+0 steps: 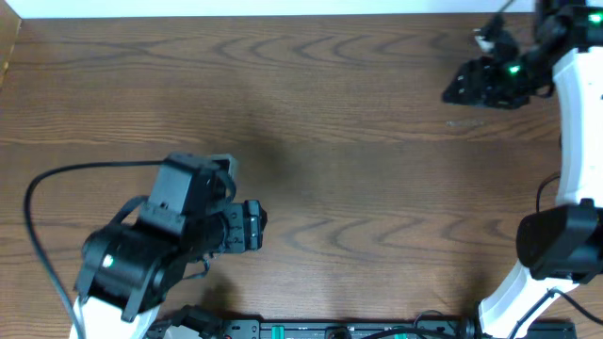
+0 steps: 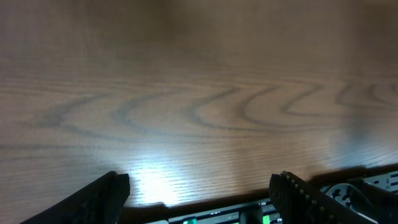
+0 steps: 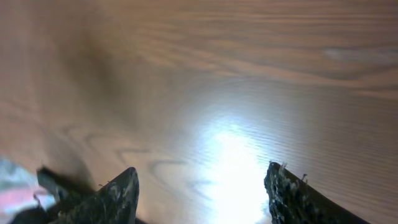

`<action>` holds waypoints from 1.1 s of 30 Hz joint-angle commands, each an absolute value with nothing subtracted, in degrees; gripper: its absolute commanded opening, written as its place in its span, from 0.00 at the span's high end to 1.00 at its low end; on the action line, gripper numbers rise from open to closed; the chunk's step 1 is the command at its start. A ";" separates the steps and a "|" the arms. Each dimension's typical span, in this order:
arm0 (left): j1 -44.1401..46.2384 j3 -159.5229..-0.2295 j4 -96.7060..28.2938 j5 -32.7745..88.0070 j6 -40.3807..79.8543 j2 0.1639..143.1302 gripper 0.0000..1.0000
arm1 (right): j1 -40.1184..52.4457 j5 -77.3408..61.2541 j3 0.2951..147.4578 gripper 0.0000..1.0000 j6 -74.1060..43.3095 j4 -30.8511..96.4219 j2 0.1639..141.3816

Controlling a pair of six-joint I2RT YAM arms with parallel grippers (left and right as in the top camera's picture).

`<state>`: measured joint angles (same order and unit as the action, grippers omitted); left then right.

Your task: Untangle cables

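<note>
Table (image 1: 358,169): brown wood with wavy grain, filling every view.
Right arm (image 1: 577,141): white and black, along the right edge, reaching to the far right corner.
Left arm (image 1: 141,250): black, low at the near left side.
Left jaws: wide open over the wood, nothing between the fingers (image 2: 102,199).
Right jaws: partly open, fingers (image 3: 112,196) apart, holding nothing.
Cables: black, one looping from the left arm along the left side, more at the near edge.
</note>
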<state>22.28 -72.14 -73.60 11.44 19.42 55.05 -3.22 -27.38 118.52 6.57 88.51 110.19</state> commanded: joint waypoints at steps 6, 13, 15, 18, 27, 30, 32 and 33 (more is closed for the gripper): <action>22.31 -72.99 -74.94 9.30 19.09 46.24 0.22 | 9.47 -24.43 118.72 0.37 6.85 89.14 99.50; 22.31 -72.99 -77.12 5.93 21.93 38.15 0.22 | 19.75 -18.50 118.72 0.33 3.46 89.95 89.76; 22.31 -72.99 -77.17 5.91 22.85 36.25 0.22 | 21.67 -18.28 118.72 0.31 3.49 90.96 86.91; 22.31 -72.99 -77.17 5.82 23.00 34.04 0.22 | 23.29 -17.26 118.72 0.31 3.49 92.79 83.44; 22.31 -72.99 -78.72 5.72 23.03 32.40 0.22 | 24.86 -13.19 118.72 0.34 3.46 96.25 69.65; 22.31 -72.99 -78.74 5.67 23.00 32.40 0.21 | 24.86 -12.71 118.72 0.30 3.46 96.31 64.18; 22.31 -72.99 -78.74 5.67 23.00 32.40 0.21 | 24.84 -11.75 118.72 0.24 3.51 96.79 60.86; 22.31 -72.99 -78.78 5.67 23.03 32.40 0.22 | 24.84 -10.85 118.72 0.22 3.49 97.30 59.42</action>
<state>22.28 -72.14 -78.65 6.61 22.52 32.56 24.51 -13.34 118.52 3.64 96.62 62.61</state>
